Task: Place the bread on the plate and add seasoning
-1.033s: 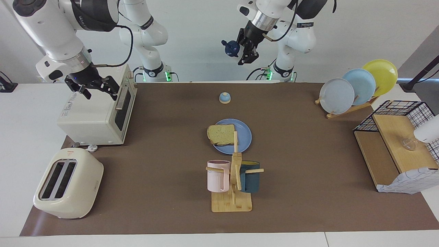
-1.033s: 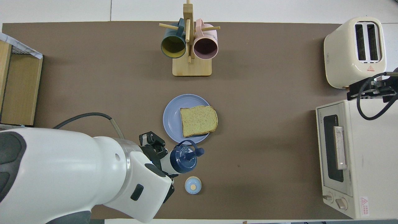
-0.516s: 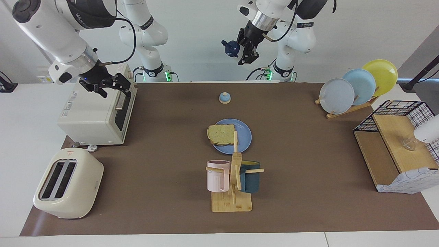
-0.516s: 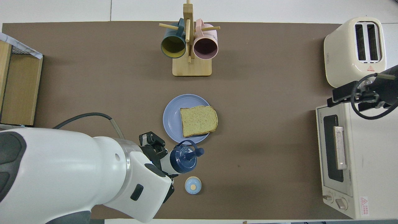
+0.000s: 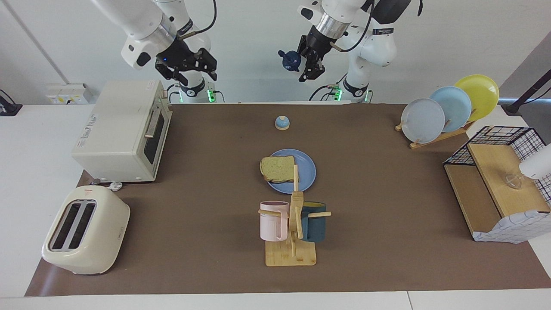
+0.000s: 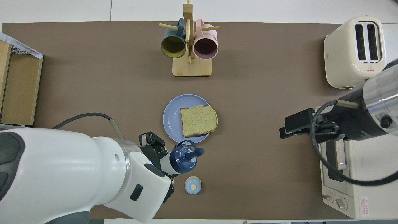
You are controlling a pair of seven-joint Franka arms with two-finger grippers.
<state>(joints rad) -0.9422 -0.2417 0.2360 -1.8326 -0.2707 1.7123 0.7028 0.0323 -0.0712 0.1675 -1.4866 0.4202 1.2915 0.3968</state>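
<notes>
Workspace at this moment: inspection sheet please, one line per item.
Surface: brown mat on a white table.
Job's things: bread on the blue plate, overhanging its rim; seasoning held aloft.
Clutter: bell, mug rack, toaster, oven, plate rack, wire shelf.
Grippers: left gripper shut on the seasoning; right gripper raised, open.
Cables: one along each wrist.
Surroundings: white wall.
</notes>
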